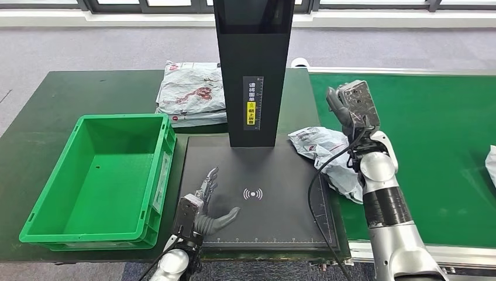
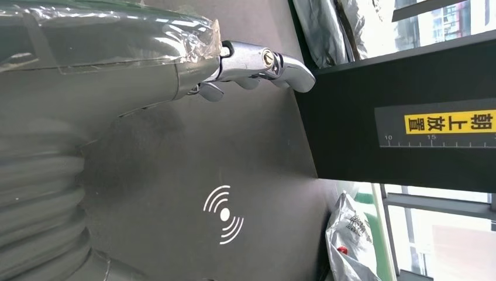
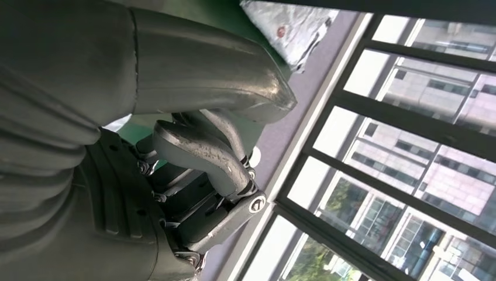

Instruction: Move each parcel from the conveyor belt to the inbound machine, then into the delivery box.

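Silver-grey crumpled plastic parcel (image 1: 327, 158) lying at the right edge of the flat black scanning pad of the inbound machine (image 1: 257, 222), half onto the green conveyor belt (image 1: 433, 152), probably dragged there for scanning. Right hand (image 1: 351, 108) raised just above and beside it, fingers (image 3: 205, 152) curled together around nothing, likely after letting go. Left hand (image 1: 205, 202) resting low on the pad, fingers (image 2: 263, 61) apart and empty, seemingly waiting to receive. Empty green plastic delivery box (image 1: 99, 175) on the dark worktop (image 1: 35, 117) left of the pad. Two more grey parcels (image 1: 190, 93) stacked behind it.

A crumpled grey parcel (image 1: 327, 155) lies across the black inbound machine's (image 1: 257, 199) right edge.
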Robot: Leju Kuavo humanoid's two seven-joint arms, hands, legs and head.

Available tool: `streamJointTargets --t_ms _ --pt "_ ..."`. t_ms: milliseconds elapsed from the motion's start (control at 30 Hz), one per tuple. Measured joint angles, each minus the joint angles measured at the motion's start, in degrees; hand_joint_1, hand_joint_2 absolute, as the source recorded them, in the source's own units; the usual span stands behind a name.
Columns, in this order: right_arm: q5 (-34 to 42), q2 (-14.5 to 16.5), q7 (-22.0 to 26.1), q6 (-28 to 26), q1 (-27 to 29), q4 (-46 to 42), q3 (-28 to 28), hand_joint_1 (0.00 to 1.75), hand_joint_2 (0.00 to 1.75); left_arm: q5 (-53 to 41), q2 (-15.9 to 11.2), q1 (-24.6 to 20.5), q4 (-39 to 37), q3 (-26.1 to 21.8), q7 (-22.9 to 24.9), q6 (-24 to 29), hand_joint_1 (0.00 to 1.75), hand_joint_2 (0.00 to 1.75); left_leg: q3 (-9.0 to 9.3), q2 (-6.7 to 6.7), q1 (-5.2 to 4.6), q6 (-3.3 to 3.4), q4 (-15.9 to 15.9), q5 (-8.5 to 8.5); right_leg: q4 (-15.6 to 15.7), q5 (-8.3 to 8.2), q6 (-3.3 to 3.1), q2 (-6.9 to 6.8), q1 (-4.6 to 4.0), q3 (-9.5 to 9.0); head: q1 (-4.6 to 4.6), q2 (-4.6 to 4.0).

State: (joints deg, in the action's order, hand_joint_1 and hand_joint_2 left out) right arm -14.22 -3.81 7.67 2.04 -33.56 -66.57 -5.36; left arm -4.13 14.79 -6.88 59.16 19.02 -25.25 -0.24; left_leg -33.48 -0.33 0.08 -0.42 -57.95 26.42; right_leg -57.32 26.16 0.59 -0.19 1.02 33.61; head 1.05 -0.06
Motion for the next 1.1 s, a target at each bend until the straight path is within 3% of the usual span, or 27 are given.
streamJointTargets --t_ms 67,200,233,367,733,867,1100 --pt "0.3 0.3 -0.2 -0.2 -0.9 0.1 -1.0 1.75 1.75 0.0 0.0 -0.1 -0.3 0.2 0.0 0.0 0.00 1.75 0.00 0.00 0.00 0.00 0.0 0.00 0.0 0.00 0.00 0.00 0.00 -0.01 0.00 0.01" --pt "0.8 0.9 -0.7 -0.5 -3.3 0.7 -3.1 0.06 1.75 0.0 0.0 -0.2 -0.6 0.5 -0.1 -0.1 0.00 1.75 -0.02 0.02 -0.01 0.00 0.0 0.00 0.0 0.00 0.00 0.02 0.00 0.01 0.00 0.01" --pt "0.9 1.1 -1.0 -0.7 -4.1 1.0 -3.8 0.00 1.75 0.0 0.0 -0.2 -0.6 0.5 -0.1 -0.1 0.00 1.75 0.00 0.03 0.00 0.00 0.0 0.00 0.0 0.00 0.00 0.02 0.00 0.01 0.00 0.01" --pt "1.5 1.3 -1.2 -2.0 -5.6 3.0 -6.3 0.00 1.75 0.0 0.0 -0.2 -0.6 0.6 0.0 -0.3 0.00 1.75 0.05 0.01 0.02 0.00 0.0 0.00 0.0 0.00 0.00 0.01 -0.02 0.01 0.01 0.00" --pt "1.8 0.2 0.9 -4.5 -2.7 6.4 -6.7 0.00 1.75 0.2 0.0 -0.3 -1.1 0.7 0.2 -0.4 0.00 1.75 0.04 0.04 0.01 0.00 0.0 0.02 0.0 0.00 0.00 0.07 -0.01 0.05 0.00 0.00" --pt "-3.5 -1.4 0.5 -8.9 0.4 6.6 -6.4 0.00 1.75 0.2 0.0 -0.2 -0.8 0.7 0.7 -0.3 0.00 1.75 0.05 -0.06 0.02 0.00 0.0 0.02 0.1 0.00 0.00 -0.05 -0.03 0.00 0.00 -0.01" --pt "-21.5 -3.6 -4.2 -14.9 10.4 2.4 -1.7 0.00 1.75 -0.1 -0.1 -0.1 0.4 0.7 1.8 -0.3 0.00 1.75 -0.03 -0.05 0.00 0.02 0.0 0.08 0.1 0.01 0.00 -0.04 -0.01 0.03 0.00 0.01"
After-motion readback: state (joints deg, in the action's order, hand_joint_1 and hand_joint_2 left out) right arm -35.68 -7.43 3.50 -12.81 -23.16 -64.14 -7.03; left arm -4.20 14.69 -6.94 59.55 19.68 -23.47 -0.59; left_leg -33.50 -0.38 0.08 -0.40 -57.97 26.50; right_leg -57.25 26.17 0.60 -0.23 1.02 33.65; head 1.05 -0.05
